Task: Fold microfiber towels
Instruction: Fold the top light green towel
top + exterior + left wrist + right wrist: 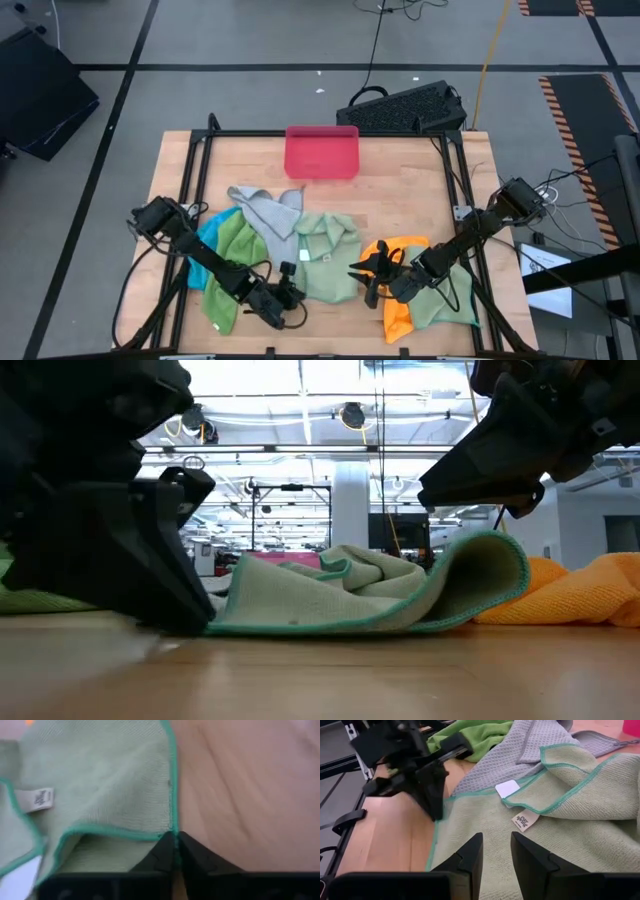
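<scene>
Both arms are matte black, built of slim straight links with bulkier blocky joints. The left arm (190,250) carries thin black cables looping at its wrist. The right arm (470,240) has a boxy base joint with pale cables trailing off. Each gripper's fingers (470,857) are black angular wedges tapering to flat tips.

my black left claw (175,842) pinches a pale green towel (325,255) edged in teal. beside it lie grey waffle-weave (268,208), bright green (234,250), blue (208,240) and orange (400,285) towels on my tan wooden table (400,190).

Blue towel (205,240) half under left arm
</scene>
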Controlling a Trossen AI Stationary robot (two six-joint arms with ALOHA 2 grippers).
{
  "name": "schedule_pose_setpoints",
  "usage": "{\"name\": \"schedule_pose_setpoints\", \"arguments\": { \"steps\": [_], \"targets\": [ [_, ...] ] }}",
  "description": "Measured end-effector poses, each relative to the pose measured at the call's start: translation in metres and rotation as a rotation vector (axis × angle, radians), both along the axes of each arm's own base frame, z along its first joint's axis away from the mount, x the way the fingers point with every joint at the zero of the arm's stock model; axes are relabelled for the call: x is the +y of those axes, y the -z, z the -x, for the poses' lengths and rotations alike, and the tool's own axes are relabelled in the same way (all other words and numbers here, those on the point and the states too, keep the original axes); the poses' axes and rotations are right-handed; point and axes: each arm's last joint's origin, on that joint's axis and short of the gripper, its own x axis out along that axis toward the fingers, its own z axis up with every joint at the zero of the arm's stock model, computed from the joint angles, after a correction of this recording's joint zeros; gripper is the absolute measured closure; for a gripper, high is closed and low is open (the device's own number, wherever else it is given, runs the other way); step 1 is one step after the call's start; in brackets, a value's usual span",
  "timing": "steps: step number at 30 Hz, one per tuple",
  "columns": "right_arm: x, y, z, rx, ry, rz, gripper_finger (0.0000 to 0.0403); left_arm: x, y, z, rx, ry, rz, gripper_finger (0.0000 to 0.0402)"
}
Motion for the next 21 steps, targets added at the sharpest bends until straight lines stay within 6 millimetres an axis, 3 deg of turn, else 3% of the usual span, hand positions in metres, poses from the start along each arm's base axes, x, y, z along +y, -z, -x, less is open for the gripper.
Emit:
{"name": "schedule_pose_setpoints", "arguments": {
  "steps": [6,11,17,21],
  "targets": [
    [0.000,0.000,0.000,0.002,-0.006,0.010,0.0312,0.010,-0.033,-0.002,-0.060,0.007,-0.011,0.0395],
    [0.000,0.002,0.000,0.009,0.000,-0.003,0.0312,0.031,-0.056,0.003,-0.016,-0.017,-0.054,0.0396],
    [0.002,0.003,0.001,0.006,-0.005,-0.009,0.0312,0.047,-0.058,0.008,0.112,-0.021,-0.035,0.0396],
    [0.004,0.003,0.002,0.004,-0.010,-0.009,0.0312,0.048,-0.044,0.016,0.164,-0.024,-0.007,0.0397]
  ]
}}
